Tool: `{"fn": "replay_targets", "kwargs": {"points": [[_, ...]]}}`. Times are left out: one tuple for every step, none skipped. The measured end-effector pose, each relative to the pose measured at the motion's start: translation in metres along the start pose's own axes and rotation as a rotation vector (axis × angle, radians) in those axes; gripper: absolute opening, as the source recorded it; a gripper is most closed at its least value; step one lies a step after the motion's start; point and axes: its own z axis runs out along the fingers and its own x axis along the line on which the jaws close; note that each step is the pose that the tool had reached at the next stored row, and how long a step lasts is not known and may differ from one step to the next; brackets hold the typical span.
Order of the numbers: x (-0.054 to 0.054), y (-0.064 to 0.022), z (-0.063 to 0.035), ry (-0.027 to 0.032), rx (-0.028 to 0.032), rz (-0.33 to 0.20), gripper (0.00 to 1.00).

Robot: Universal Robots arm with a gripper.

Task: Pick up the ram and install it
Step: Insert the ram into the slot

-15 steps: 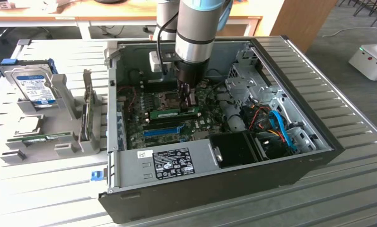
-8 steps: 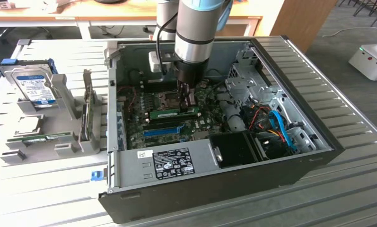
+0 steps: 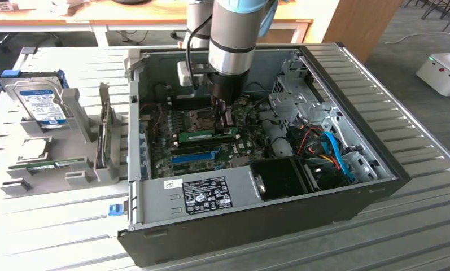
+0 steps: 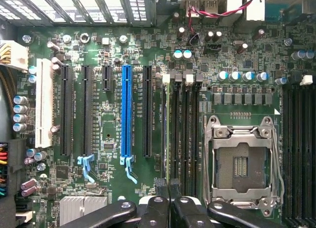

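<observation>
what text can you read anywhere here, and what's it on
Sticker on the case: print too small to read.
Blue label on the hard drive: too blurred to read.
White print on the motherboard: too small to read.
Nothing can be quoted.

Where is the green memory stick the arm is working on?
In the exterior view, the ram stands edge-up on the motherboard inside the open case, under the gripper, between blue slot and processor socket.
</observation>
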Motion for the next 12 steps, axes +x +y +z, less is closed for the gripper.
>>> {"fn": "replay_targets", "kwargs": {"points": [[0.0, 0.0, 0.0, 0.0, 0.0, 0.001, 0.12], [0.0, 0.0, 0.0, 0.0, 0.0, 0.002, 0.12], [0.0, 0.0, 0.0, 0.0, 0.0, 0.002, 0.12], [0.0, 0.0, 0.0, 0.0, 0.0, 0.002, 0.12], [0.0001, 0.0, 0.0, 0.0, 0.0, 0.002, 0.12], [0.0003, 0.0001, 0.0, 0.0, 0.0, 0.002, 0.12], [0.0005, 0.0001, 0.0, 0.0, 0.0, 0.002, 0.12], [0.0011, 0.0, 0.0, -0.0001, 0.0, 0.002, 0.12], [0.0015, 0.0, 0.0, -0.0001, 0.0001, 0.002, 0.12], [0.0015, 0.0006, 0.0, 0.0, 0.0002, 0.002, 0.12], [0.0015, 0.0012, 0.0, 0.0, 0.0005, 0.002, 0.12], [0.0015, 0.0012, 0.0, 0.0, 0.0006, 0.002, 0.12]]}}
